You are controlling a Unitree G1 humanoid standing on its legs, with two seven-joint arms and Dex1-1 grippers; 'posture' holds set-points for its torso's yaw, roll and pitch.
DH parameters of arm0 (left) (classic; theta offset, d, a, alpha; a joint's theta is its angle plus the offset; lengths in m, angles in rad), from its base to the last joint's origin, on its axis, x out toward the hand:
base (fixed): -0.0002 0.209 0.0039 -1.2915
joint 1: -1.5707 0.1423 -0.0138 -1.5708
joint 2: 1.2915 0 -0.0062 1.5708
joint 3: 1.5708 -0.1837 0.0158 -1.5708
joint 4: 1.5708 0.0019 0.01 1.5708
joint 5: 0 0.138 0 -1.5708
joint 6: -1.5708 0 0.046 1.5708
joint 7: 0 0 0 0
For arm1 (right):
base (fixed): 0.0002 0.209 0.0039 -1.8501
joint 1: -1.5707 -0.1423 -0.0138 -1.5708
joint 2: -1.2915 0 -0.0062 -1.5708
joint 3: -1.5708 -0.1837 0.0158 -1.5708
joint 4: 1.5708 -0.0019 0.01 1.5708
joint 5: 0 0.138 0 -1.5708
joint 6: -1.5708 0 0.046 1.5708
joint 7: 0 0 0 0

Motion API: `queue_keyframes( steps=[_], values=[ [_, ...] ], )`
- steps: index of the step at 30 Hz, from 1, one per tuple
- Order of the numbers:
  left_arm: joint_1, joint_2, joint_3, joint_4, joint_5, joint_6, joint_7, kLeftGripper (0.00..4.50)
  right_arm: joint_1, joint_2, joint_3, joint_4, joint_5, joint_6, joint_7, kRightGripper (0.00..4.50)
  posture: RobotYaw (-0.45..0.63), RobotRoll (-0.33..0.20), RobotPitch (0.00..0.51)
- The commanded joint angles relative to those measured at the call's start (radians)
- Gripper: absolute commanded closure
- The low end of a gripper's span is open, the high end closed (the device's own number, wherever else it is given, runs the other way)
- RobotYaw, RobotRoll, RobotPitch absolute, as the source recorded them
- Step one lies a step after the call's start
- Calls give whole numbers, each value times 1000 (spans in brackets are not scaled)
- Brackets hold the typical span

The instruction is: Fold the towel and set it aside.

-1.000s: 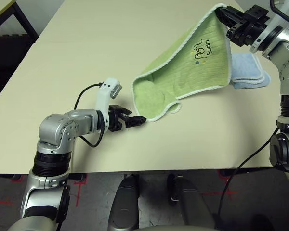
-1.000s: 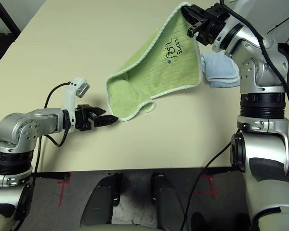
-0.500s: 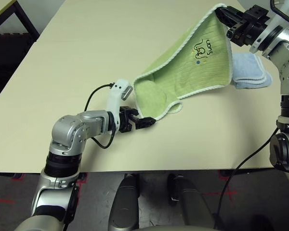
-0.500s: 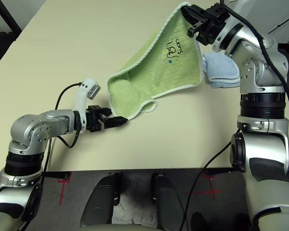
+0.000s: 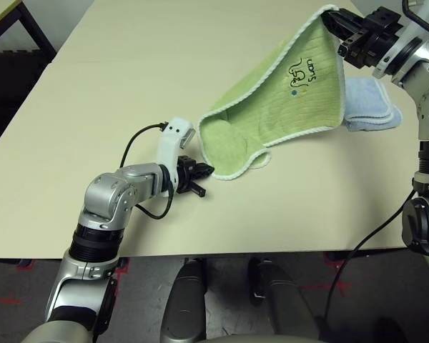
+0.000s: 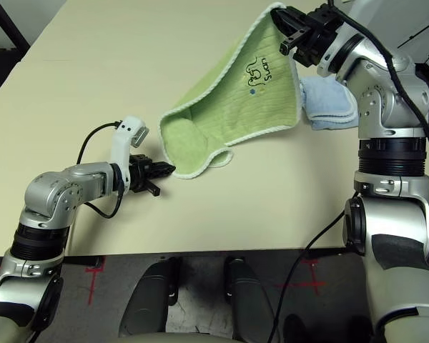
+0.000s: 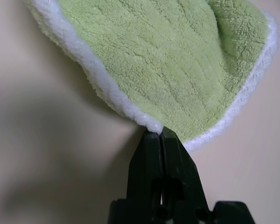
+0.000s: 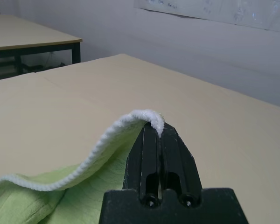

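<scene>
Towel [image 5: 286, 100] hangs from the right gripper [image 5: 337, 32], pinched tight at 1 o'clock, sagging to mid-table. Left gripper [image 7: 160, 133] is clamped on the low hem. Soft, floppy, light: grab corners.

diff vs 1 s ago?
Left gripper moved in toward the green towel and shut its jaws on the towel's low white-edged corner. Right gripper unchanged, holding the top corner raised; blue towel unmoved on the table.
</scene>
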Motion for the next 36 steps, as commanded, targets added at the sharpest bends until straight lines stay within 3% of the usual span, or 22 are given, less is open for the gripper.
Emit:
queue_keyframes(
  steps=[1, 6, 17, 24, 36],
  values=[
    [6, 8, -13, 39, 31, -16, 11, 4473, 26, -11, -6, -33, -5, 6, -17, 4500, 149, 0, 206],
    [-66, 22, 41, 126, 72, -85, 41, 4473, 67, -24, -9, -35, -24, 18, -57, 4500, 151, 0, 204],
    [-202, 44, 88, 376, 287, -362, 203, 4473, 157, -17, 30, 75, -137, -14, -125, 4500, 167, 0, 194],
    [-320, 63, 109, 504, 377, -501, 263, 4473, 108, -47, 33, 251, -225, -140, -172, 4500, 169, 0, 187],
    [-461, 81, 100, 671, 439, -657, 265, 4473, -32, -76, 14, 492, -285, -324, -261, 4500, 158, 0, 183]
  ],
)
